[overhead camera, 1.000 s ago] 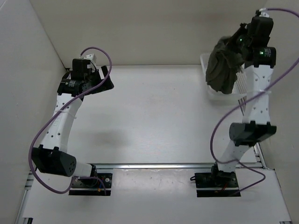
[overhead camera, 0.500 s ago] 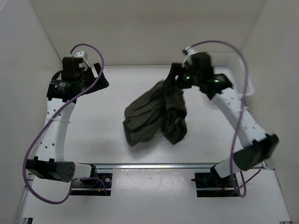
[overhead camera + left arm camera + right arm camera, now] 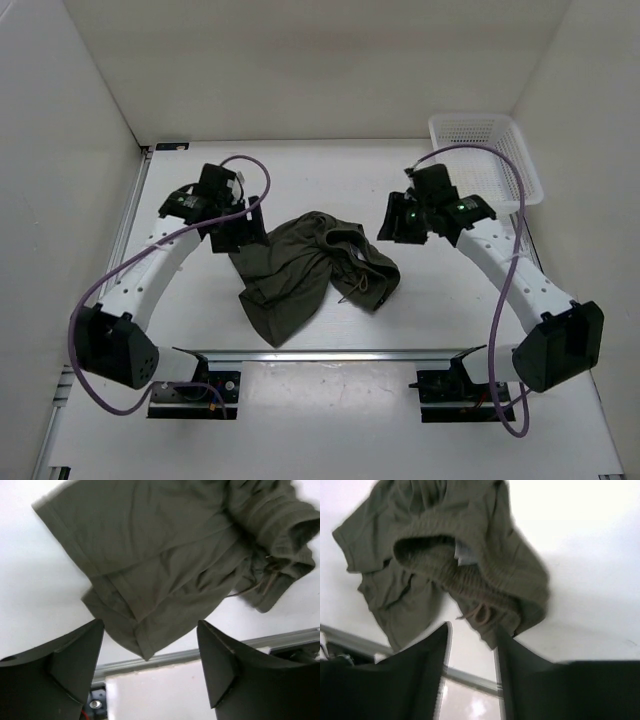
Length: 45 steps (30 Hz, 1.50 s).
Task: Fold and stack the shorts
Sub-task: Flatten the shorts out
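The shorts (image 3: 310, 270) have just dropped from the right gripper (image 3: 398, 222) and now lie crumpled on the table (image 3: 300, 180), just to its left, between the two grippers. Its jaws stand partly apart with nothing in them, and the drawstring (image 3: 479, 614) lies just ahead of its fingertips. The left gripper (image 3: 238, 233) has come down over the heap's other edge, jaws wide and empty. Fetching looks done, so spreading the cloth flat likely comes next. The white basket (image 3: 485, 125) behind the right gripper looks empty.

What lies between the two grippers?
The shorts, crumpled on the table between left gripper and right gripper; the top external view shows it.
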Each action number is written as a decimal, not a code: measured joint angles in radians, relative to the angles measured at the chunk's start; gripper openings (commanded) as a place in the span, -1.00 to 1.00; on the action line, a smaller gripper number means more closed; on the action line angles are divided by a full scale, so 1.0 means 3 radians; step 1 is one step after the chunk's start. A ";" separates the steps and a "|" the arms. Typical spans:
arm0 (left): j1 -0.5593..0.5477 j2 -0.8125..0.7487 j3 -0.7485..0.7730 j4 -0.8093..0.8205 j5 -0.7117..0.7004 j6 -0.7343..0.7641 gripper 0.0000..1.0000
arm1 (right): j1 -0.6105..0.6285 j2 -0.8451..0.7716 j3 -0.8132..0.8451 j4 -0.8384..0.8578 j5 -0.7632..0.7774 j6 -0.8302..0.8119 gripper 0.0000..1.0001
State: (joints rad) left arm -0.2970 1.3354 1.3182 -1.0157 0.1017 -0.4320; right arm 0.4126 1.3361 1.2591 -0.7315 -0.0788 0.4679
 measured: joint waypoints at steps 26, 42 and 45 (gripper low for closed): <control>0.0498 0.1811 -0.0324 0.0441 -0.0039 -0.0797 -0.79 | 0.1164 0.2294 0.1692 -0.0209 0.0830 -0.0853 -0.22; 0.0614 0.2373 0.2183 -0.0243 -0.0083 -0.0525 -0.79 | 0.0342 0.2316 0.2768 -0.0509 0.0900 -0.0837 -1.00; 0.0657 0.2578 0.3254 -0.0477 -0.0083 -0.0425 -0.79 | 0.0047 0.2299 0.3380 -0.0535 0.0940 -0.0866 -1.00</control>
State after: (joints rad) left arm -0.0998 2.1086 2.2944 -1.1587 0.0769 -0.5594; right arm 0.4267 2.0258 2.2730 -0.8921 0.2031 0.2081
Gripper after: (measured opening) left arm 0.136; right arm 0.015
